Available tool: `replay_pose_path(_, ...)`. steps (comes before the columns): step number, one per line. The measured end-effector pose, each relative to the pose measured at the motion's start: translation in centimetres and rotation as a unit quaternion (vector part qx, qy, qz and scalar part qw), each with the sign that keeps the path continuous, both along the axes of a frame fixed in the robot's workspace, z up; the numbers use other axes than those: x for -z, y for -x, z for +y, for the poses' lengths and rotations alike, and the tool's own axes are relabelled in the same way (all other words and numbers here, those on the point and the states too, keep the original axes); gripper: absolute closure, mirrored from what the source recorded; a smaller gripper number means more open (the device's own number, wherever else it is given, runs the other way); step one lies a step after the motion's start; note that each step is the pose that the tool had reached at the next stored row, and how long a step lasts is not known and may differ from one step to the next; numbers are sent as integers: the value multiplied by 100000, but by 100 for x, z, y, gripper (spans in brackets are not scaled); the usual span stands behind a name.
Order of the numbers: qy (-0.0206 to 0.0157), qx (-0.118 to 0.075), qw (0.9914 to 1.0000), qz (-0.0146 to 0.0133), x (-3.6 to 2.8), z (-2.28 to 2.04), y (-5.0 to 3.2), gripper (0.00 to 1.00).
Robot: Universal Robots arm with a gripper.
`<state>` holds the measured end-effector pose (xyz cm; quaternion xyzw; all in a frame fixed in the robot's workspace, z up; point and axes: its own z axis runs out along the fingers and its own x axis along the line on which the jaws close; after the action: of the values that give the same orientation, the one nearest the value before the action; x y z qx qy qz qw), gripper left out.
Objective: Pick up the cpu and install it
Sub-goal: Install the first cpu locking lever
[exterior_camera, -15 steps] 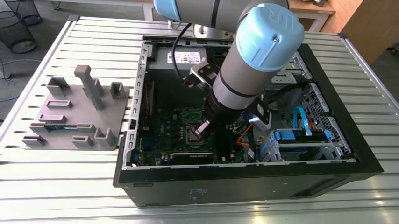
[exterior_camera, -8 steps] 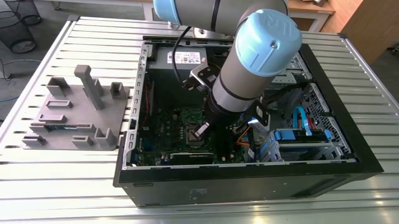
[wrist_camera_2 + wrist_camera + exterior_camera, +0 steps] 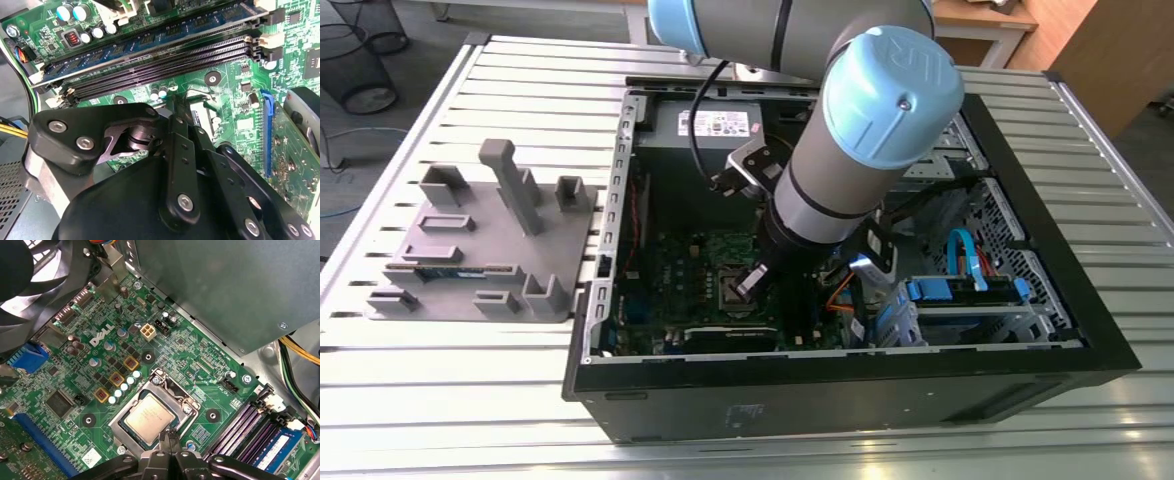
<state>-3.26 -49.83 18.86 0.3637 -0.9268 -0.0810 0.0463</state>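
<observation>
cpu [image 3: 149, 418] sits flat in its socket [image 3: 172, 389], touching-close beside the gripper [image 3: 170, 438], which looks pressed together on nothing

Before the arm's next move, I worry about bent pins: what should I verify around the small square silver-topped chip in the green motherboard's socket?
1. Small square silver-topped cpu lying flat in the metal-framed socket: ok.
2. Black gripper, shut, touching the cpu's edge or not: cannot tell.
3. Socket frame latched down: cannot tell.
4. Grey arm inside the black computer case, off its walls: ok.
</observation>
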Motion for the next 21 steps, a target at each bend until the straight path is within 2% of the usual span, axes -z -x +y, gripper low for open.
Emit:
replay_pose_path(14, -385, -255, 99999, 1, 25, 0, -27, 89)
replay_pose_path(21, -400, -460, 99998, 1, 31, 0, -27, 89)
